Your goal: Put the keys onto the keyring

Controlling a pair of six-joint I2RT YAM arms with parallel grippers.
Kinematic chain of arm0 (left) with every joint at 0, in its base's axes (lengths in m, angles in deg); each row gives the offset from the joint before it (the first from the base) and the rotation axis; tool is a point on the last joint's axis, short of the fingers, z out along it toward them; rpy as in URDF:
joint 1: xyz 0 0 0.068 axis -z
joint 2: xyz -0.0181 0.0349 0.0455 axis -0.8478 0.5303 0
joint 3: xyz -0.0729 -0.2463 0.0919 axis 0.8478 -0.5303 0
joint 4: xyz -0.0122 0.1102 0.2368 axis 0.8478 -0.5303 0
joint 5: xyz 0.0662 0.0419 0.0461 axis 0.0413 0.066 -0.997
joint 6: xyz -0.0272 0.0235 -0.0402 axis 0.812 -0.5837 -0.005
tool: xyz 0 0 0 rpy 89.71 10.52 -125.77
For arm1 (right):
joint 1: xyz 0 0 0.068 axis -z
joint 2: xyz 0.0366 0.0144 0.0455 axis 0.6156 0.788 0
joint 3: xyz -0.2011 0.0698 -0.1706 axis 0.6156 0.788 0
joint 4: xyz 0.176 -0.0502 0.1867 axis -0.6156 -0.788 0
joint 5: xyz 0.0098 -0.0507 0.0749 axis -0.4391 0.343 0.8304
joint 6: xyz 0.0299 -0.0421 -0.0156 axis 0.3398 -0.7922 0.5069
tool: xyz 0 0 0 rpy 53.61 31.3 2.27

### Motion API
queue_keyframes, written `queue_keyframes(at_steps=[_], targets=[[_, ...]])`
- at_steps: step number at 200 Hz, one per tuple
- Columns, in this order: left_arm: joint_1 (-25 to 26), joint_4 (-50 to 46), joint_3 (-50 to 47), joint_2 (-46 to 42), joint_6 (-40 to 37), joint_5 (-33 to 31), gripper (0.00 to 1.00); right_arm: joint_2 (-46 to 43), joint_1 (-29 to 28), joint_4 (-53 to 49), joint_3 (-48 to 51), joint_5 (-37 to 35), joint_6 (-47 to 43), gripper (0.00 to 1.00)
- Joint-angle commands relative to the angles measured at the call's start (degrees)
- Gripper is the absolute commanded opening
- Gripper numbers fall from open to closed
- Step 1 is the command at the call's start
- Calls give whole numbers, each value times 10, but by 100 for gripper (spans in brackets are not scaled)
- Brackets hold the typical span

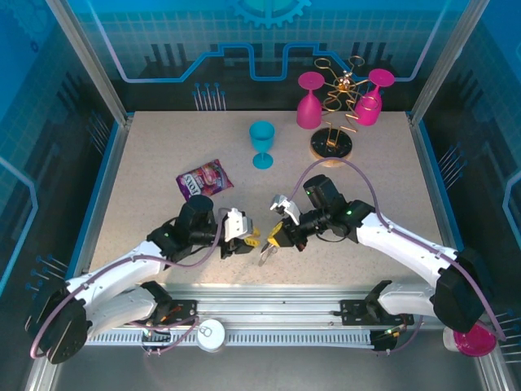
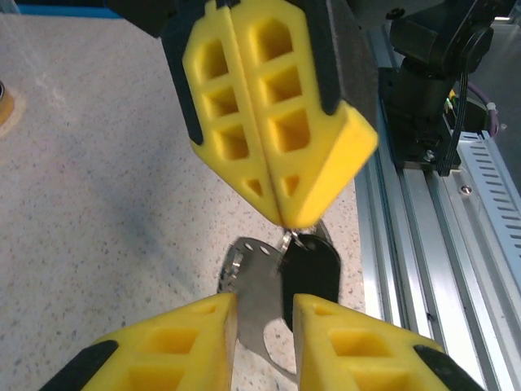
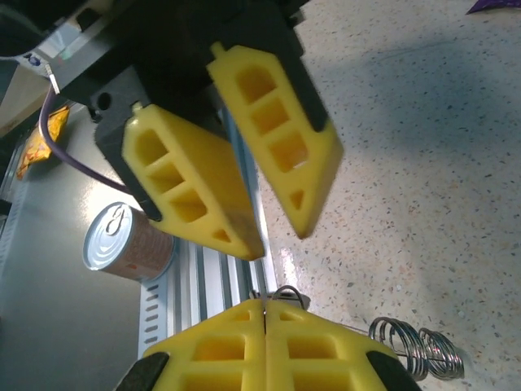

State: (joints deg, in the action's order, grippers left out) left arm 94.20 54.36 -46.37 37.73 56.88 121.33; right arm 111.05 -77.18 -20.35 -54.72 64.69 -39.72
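My right gripper (image 1: 275, 239) (image 2: 289, 221) (image 3: 264, 303) is shut on a small metal ring (image 3: 285, 293) of the keys (image 1: 264, 256). From that ring hang a small silver key (image 2: 259, 281) and a black tag (image 2: 313, 273), well above the table near its front edge. My left gripper (image 1: 251, 239) (image 2: 264, 305) (image 3: 281, 240) faces the right one from the left. Its jaws stand a little apart with nothing gripped, and the key hangs just beyond the gap. A cluster of small metal rings (image 3: 407, 346), the visible part of the keyring, shows beside my right fingers.
A blue goblet (image 1: 262, 142) stands mid-table, and a purple snack packet (image 1: 203, 177) lies to its left. Two pink goblets (image 1: 309, 102) (image 1: 370, 98) flank a gold wire stand (image 1: 338, 122) at the back. An aluminium rail (image 2: 423, 244) borders the front edge, and a tin can (image 3: 126, 244) stands past it.
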Motion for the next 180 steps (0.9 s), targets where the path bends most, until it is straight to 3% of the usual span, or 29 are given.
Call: queue_keyframes(at_steps=[1, 54, 100, 180], targets=[[11, 63, 0, 19, -34, 42, 25, 8, 5, -30, -35, 31, -39, 0], [21, 28, 29, 61, -70, 77, 20, 11, 4, -39, -45, 34, -52, 0], [23, 48, 32, 62, -62, 69, 17, 16, -4, -45, -50, 26, -57, 0], [29, 51, 31, 61, -64, 46, 0, 17, -12, -37, -52, 25, -49, 0]])
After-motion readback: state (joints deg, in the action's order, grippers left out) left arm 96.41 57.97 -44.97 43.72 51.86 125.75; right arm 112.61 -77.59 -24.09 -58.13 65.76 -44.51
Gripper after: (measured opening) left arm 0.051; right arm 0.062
